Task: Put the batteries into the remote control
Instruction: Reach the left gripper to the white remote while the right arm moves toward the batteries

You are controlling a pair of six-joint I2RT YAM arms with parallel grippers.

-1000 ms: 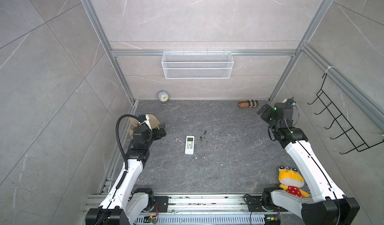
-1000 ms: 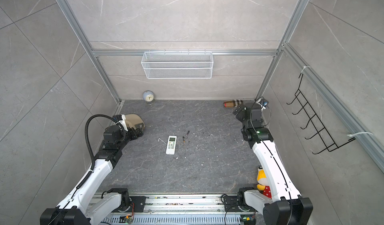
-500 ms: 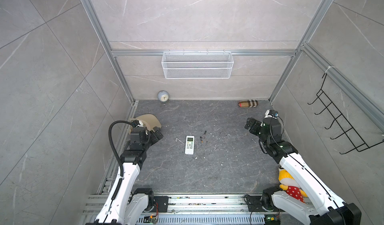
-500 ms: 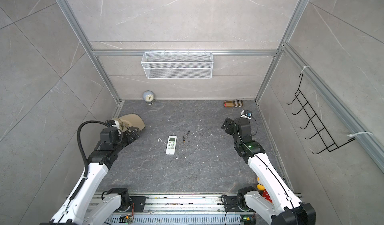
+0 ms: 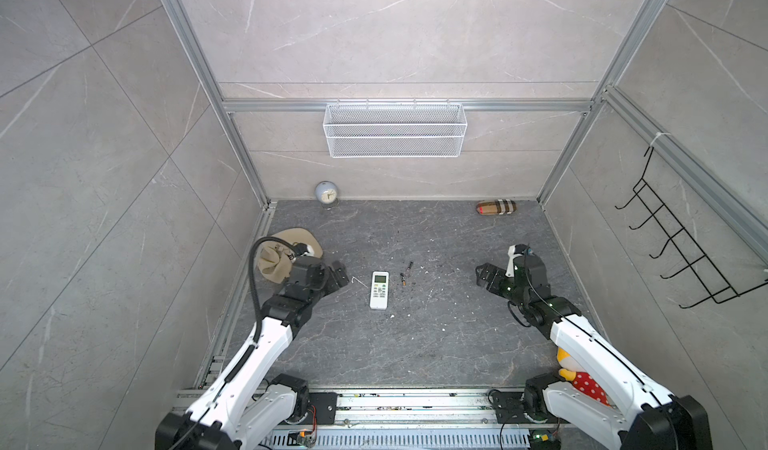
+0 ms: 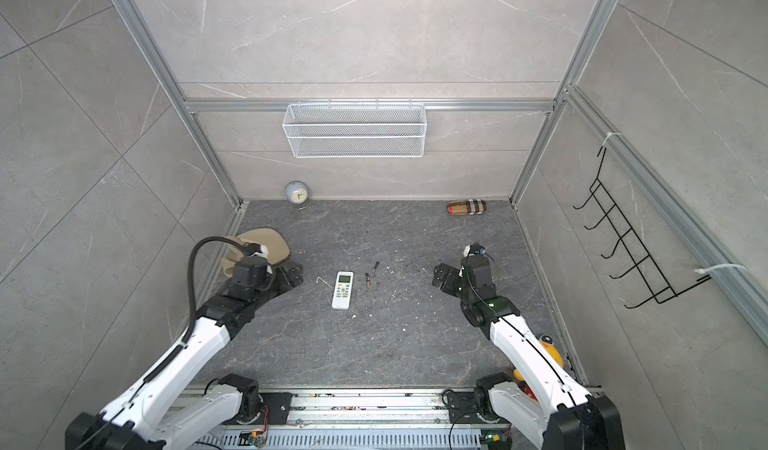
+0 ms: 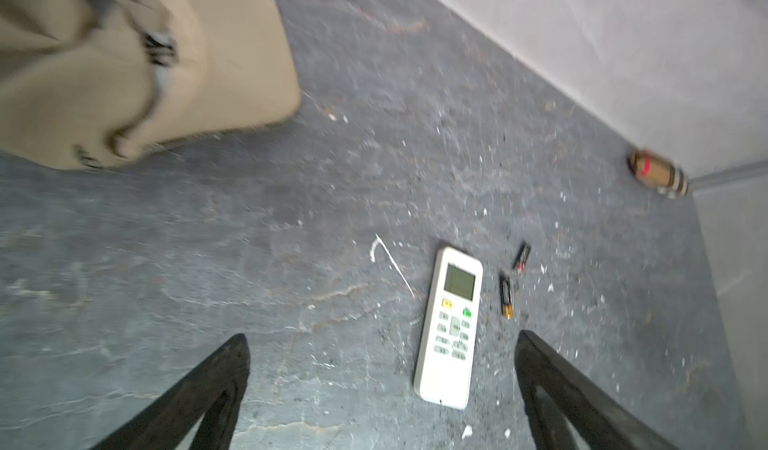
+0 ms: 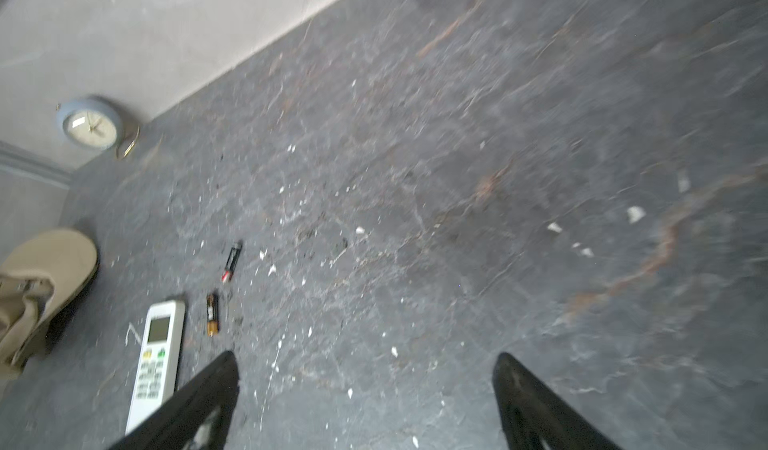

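The left gripper [image 7: 382, 337] hung with its jaws spread wide and nothing between them, near the remote control [image 7: 451, 331] on the side away from the batteries [image 7: 506, 296]. The right gripper [image 8: 366, 357] was also wide and empty, well apart from the remote control on the batteries' side.

The remote control lay flat on the table [image 5: 415, 344] with its buttons and greenish display facing up, so its back was hidden underneath. Both batteries lay loose on the table just beside the remote control, near its display end. One was almost parallel to its long edge, and the second lay a little farther off at an angle.

By my reading, none of the loading had been done. The remote control had yet to be turned over and opened, both batteries seated, and the back closed.

No brand could be read on the remote control, and its button marks were too small to make out. The batteries' dark wrappers carried lettering too blurred to read. A tan cap [image 7: 124, 73], beyond the left gripper from the remote control, bore smeared dark lettering. The clock [image 8: 89, 124], well past the remote control's display end, showed hands but no legible numerals.
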